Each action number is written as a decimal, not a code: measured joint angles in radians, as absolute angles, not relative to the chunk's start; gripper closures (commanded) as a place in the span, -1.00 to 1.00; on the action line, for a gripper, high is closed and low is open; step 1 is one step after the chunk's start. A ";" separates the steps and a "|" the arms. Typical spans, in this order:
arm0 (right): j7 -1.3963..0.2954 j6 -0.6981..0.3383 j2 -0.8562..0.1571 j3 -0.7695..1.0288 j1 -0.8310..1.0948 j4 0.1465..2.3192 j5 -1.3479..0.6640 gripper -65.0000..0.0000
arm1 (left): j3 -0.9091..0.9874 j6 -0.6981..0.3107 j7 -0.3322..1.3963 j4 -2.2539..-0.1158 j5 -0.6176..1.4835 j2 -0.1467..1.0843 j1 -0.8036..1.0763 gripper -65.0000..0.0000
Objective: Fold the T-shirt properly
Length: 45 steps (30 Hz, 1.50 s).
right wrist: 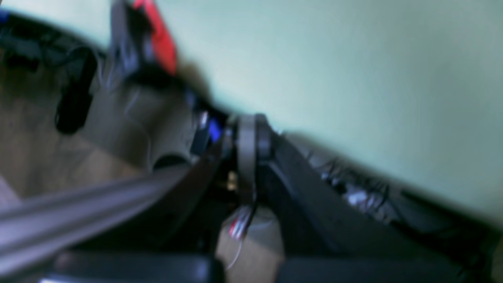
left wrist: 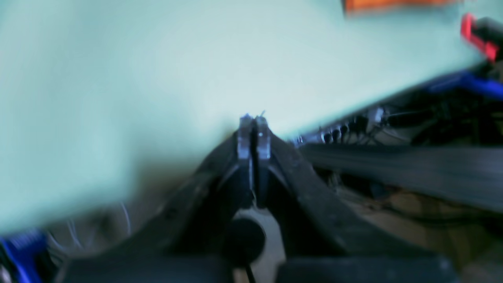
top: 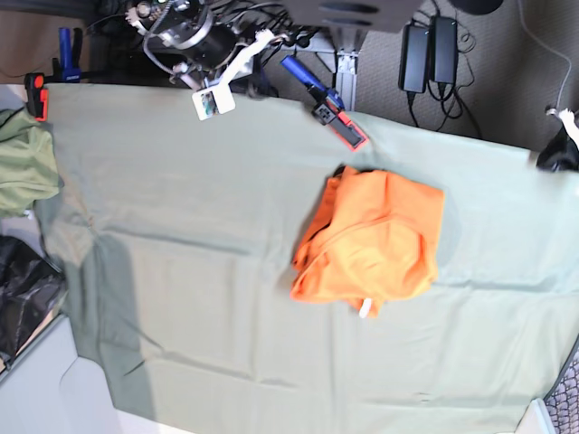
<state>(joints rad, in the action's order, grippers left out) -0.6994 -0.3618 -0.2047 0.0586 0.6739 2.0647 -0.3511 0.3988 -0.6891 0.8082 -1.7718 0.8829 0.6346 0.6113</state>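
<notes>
Both arms hang back at the far edge of the surface (top: pixel 163 271), the left tool (left wrist: pixel 253 120) with its jaws pressed together on nothing and the right tool (right wrist: pixel 251 122) likewise closed and empty, which I'd judge leaves the cloth free. The T-shirt (top: pixel 371 240) sits as a compact orange bundle just right of centre in the base view, a white tag at its lower edge. In the left wrist view it's only an orange sliver at the top right, well apart from that tool.
</notes>
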 measured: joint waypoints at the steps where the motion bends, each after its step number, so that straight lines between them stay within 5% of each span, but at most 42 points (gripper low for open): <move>1: -0.701 -0.362 -0.206 0.059 0.695 2.064 -0.350 1.00 | 0.398 -0.690 0.810 -1.772 0.881 0.635 0.635 1.00; 10: -0.693 -0.362 -0.253 0.059 0.848 2.024 -0.361 1.00 | 0.396 -0.690 0.798 -1.735 0.800 0.599 0.806 1.00; 18: -0.690 -0.361 -0.258 0.059 0.866 1.717 -0.363 1.00 | 0.294 -0.689 0.757 -1.448 0.758 0.596 0.794 1.00; 28: -0.734 -0.358 -0.258 0.059 0.701 1.276 -0.332 1.00 | -0.065 -0.490 0.620 -1.053 0.524 0.582 0.521 1.00; 36: -0.750 -0.357 -0.255 0.059 0.467 0.916 -0.315 1.00 | -0.317 -0.426 0.545 -0.662 0.428 0.414 0.179 1.00; 45: -0.752 -0.356 -0.254 0.059 0.285 0.826 -0.318 1.00 | -0.444 -0.325 0.534 -0.484 0.426 0.293 0.026 1.00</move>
<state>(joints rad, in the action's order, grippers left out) -0.7525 -0.3557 -0.2539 0.0589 0.2848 0.8265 -0.3180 -0.4442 -0.3248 0.5339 -0.4835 0.4255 0.2932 0.0261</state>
